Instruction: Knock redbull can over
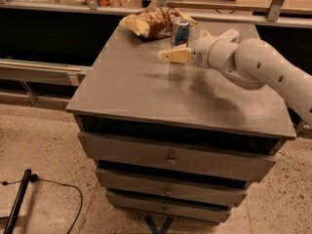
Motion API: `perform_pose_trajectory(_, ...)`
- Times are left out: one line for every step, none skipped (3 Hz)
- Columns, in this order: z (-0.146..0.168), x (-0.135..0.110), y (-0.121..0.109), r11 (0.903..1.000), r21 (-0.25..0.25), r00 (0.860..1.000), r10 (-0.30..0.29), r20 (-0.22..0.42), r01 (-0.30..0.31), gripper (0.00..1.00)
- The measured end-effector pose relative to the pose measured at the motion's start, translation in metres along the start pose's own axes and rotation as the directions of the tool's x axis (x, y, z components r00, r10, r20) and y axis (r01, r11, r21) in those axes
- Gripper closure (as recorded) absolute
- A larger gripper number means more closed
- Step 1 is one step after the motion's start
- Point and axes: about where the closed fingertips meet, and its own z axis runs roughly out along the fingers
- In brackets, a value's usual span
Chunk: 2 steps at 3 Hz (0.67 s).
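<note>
The redbull can [180, 32], blue and silver with a silver top, stands upright near the far edge of the grey cabinet top [141, 87]. It is just in front and to the right of a brown-and-yellow snack bag [153, 22]. My gripper [171, 56] reaches in from the right on a white arm [253, 65]. Its cream fingers [174, 57] point left and hover above the top, just in front of the can and slightly below it in the picture. I cannot tell whether it touches the can.
The cabinet has several drawers [168, 157] below its top. A dark counter with a metal rail [44, 65] runs behind and to the left. A black cable [46, 184] lies on the speckled floor at the lower left.
</note>
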Motion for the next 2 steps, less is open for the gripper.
perform_pose_trajectory(0.0129, 0.0105, -0.0046, 0.9997, -0.004, 1.0, 0.023, 0.0, -0.023, 0.19)
perform_pose_trajectory(0.0215, 0.0156, -0.0036, 0.9994, -0.02, 1.0, 0.03, 0.008, -0.03, 0.41)
